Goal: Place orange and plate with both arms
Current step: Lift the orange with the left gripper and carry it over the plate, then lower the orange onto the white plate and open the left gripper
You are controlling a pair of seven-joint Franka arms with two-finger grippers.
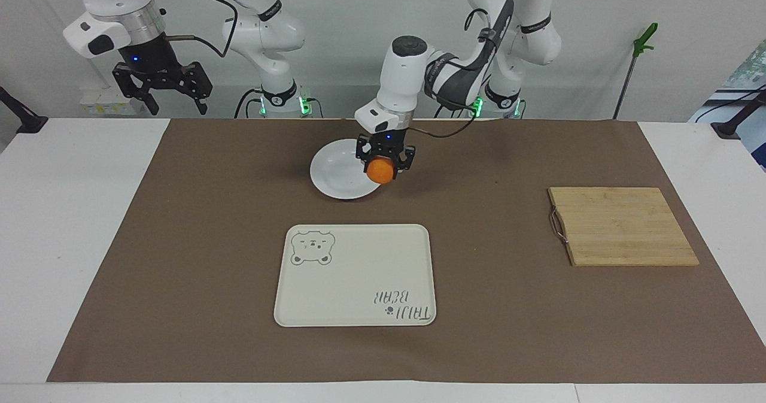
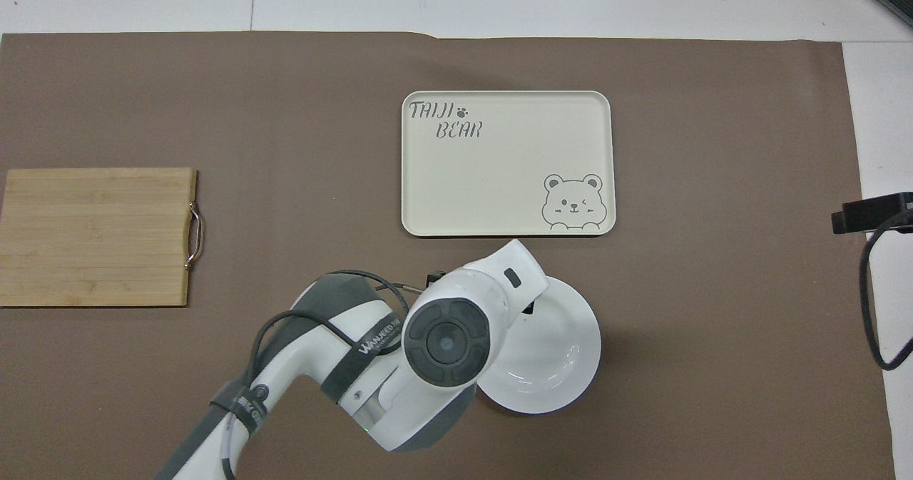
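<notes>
My left gripper (image 1: 382, 168) is shut on the orange (image 1: 381, 173) and holds it in the air over the edge of the white plate (image 1: 340, 170) that faces the left arm's end. The plate lies on the brown mat, nearer to the robots than the tray. In the overhead view the left arm (image 2: 448, 337) covers part of the plate (image 2: 563, 351) and hides the orange. My right gripper (image 1: 163, 94) is open and empty, raised and waiting at the right arm's end of the table; its tip shows in the overhead view (image 2: 866, 212).
A cream tray with a bear drawing (image 1: 356, 274) (image 2: 506, 162) lies farther from the robots than the plate. A wooden cutting board with a metal handle (image 1: 622, 226) (image 2: 96, 236) lies toward the left arm's end. A brown mat (image 1: 197, 241) covers the table.
</notes>
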